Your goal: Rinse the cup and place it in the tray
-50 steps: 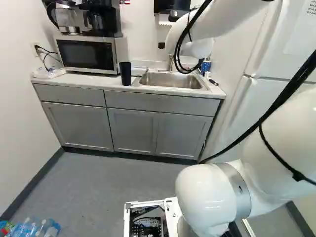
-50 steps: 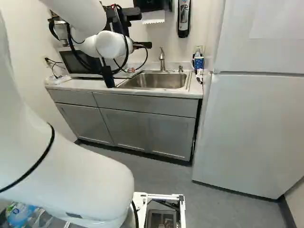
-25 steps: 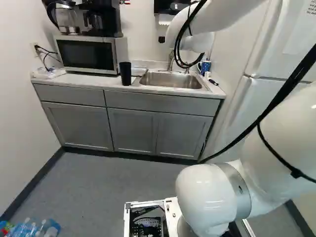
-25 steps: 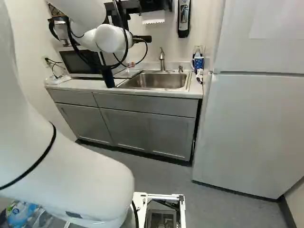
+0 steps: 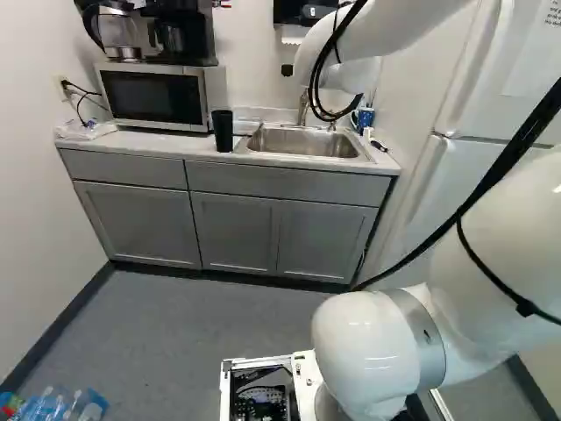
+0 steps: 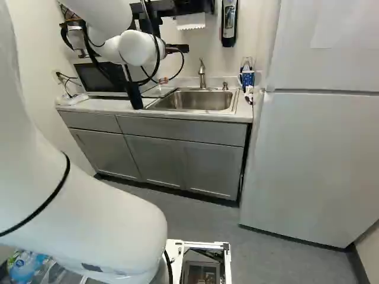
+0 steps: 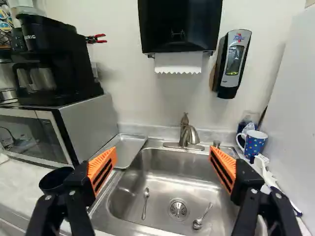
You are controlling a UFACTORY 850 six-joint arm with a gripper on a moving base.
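1. Spread wide apart, with nothing pinched between the fingers [image 7: 102, 169].
2. To find the black cup [image 7: 55, 179], look outside the gap, by the finger nearer the microwave [image 7: 91, 120]. Partly hidden behind that finger. On the counter [image 5: 188, 147], beside the sink [image 7: 129, 189]; upright, so long way up and down, mouth up.
3. Likely the cup to rinse, rather than the dotted mug [image 7: 254, 142] on the far side of the sink. Next, probably: slide toward the microwave, then down, to get one finger on each side. Could tip if bumped.
4. Farther on, past the cup: the tray [image 7: 129, 149], between microwave and sink. Behind the sink, the faucet [image 7: 189, 135].
5. Compared with the first earlier pictures: a bit higher with the arm [image 6: 139, 48]; almost no change since the next ones. No shift of cup or base.
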